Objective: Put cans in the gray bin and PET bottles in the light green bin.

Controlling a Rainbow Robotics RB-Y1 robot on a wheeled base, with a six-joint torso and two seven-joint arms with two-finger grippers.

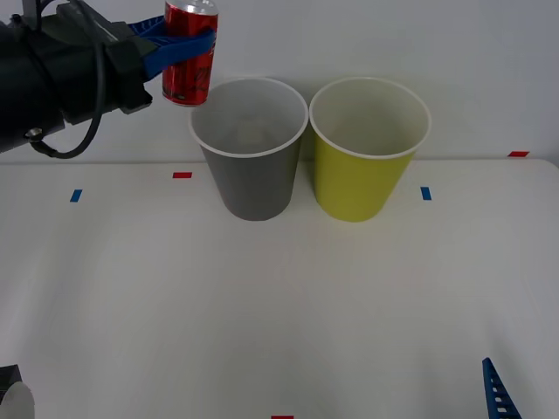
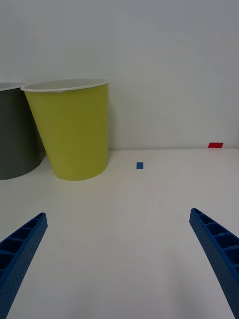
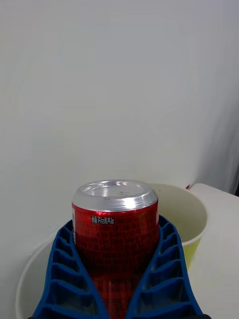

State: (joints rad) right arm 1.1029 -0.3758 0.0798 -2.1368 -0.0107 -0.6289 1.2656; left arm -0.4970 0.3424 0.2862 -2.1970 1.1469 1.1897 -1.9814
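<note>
A small red can [image 1: 189, 54] with a silver top hangs in the air, upright, with my left gripper [image 1: 179, 39] shut on it. It is just left of and above the white rim of the gray bin [image 1: 251, 166]. The left wrist view has the can [image 3: 115, 234] between the blue fingers [image 3: 64, 279], with a bin's pale rim [image 3: 22, 279] below it and the light green bin [image 3: 196, 222] beyond. The light green bin [image 1: 367, 161] stands to the right of the gray one, touching it. My right gripper [image 2: 119, 264] hovers open low over the table's near right; one fingertip [image 1: 498, 393] shows in the front view. No PET bottles are in view.
The bins stand at the back of a white table [image 1: 279, 305] against a white wall. Small red tape marks [image 1: 182, 175] and blue tape marks [image 1: 425, 193] lie flat on the tabletop. The gray bin [image 2: 15, 134] also sits beside the light green bin [image 2: 72, 129] in the right wrist view.
</note>
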